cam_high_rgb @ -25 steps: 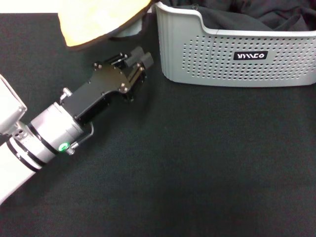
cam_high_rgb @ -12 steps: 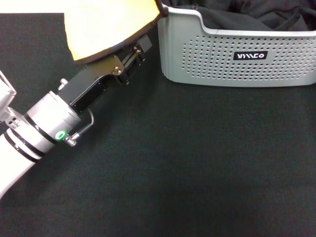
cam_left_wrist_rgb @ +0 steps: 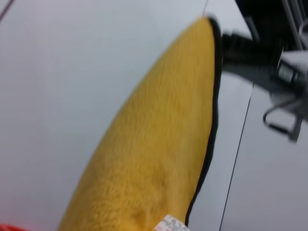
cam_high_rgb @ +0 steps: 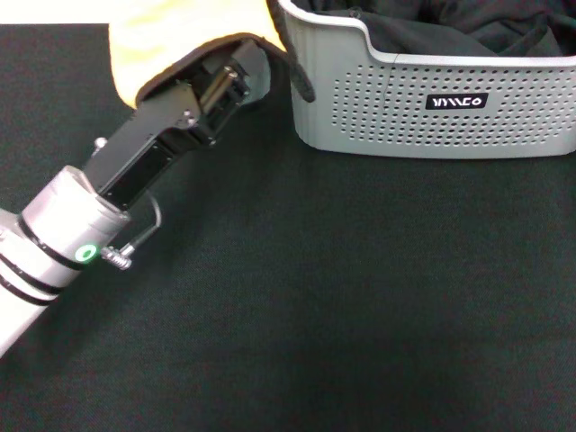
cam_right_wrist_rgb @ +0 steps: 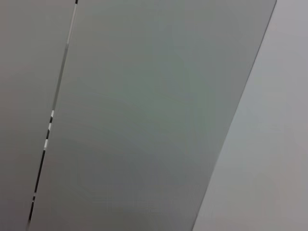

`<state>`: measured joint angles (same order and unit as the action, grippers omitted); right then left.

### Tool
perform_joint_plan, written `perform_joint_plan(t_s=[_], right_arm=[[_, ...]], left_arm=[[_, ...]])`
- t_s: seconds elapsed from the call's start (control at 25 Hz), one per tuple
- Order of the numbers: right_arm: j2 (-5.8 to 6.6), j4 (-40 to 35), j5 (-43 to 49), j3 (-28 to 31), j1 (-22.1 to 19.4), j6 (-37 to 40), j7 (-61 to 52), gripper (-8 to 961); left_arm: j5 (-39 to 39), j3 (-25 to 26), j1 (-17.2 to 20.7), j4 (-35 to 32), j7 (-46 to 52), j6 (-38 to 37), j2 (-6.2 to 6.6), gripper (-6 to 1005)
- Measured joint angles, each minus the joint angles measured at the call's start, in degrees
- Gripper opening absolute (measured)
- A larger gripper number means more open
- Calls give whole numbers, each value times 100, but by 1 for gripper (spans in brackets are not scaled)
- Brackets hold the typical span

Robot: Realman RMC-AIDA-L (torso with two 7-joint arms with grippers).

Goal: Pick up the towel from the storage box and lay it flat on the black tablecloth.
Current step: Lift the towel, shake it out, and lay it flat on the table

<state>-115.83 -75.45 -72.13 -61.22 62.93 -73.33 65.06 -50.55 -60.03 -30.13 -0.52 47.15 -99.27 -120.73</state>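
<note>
Head view shows the left gripper (cam_high_rgb: 236, 70) reaching up from the lower left across the black tablecloth (cam_high_rgb: 342, 297), its black body angled toward the near left corner of the storage box (cam_high_rgb: 432, 103). The gripper's front end is tucked under the lower edge of the towel (cam_high_rgb: 180, 40), which drapes over it from above, yellow-orange face outward, with its black stitched border curving just past the gripper's tip and hanging down against the box's corner. Because the cloth covers the fingertips, I cannot tell whether they stand apart, together, or clamped on the fabric. The towel is out of the box, hanging above and slightly behind the gripper rather than lying on the tablecloth. The box sits just beyond and to the right of the gripper, close to its tip, resting on the tablecloth, with a dark clothing bundle (cam_high_rgb: 450, 27) heaped inside it. In the left wrist view the towel (cam_left_wrist_rgb: 154, 154) fills the middle as a long fleecy yellow fold with its black border along one side and a small white label (cam_left_wrist_rgb: 171, 224) at the edge of the frame, close to the camera. The right gripper shows at the upper right of the left wrist view; the right wrist view holds only plain grey panels (cam_right_wrist_rgb: 154, 115).
</note>
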Motion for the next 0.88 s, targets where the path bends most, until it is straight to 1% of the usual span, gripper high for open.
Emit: perform_joint_plan(t_s=[0.12, 0.24, 0.44, 0.56, 0.72, 0.88], right_arm=[[0, -50, 1, -27, -137, 2, 20, 8], [0, -77, -16, -29, -236, 3, 24, 8], [4, -157, -307, -34, -521, -52, 24, 8], [6, -336, -358, -38, -780, -123, 18, 8], [2, -480, -660, -42, -1051, -186, -1, 8], [5, -496, -1025, -53, -1157, -314, -110, 8]], left_arm=[[135, 7, 90, 1, 109, -119, 15, 394], [441, 9, 252, 0, 158, -176, 23, 394], [1245, 10, 536, -1, 229, -364, 18, 393], [1627, 10, 662, -2, 360, -638, 32, 393], [1745, -3, 678, -2, 341, -669, 37, 393], [1720, -39, 616, -1, 85, -561, 16, 392]])
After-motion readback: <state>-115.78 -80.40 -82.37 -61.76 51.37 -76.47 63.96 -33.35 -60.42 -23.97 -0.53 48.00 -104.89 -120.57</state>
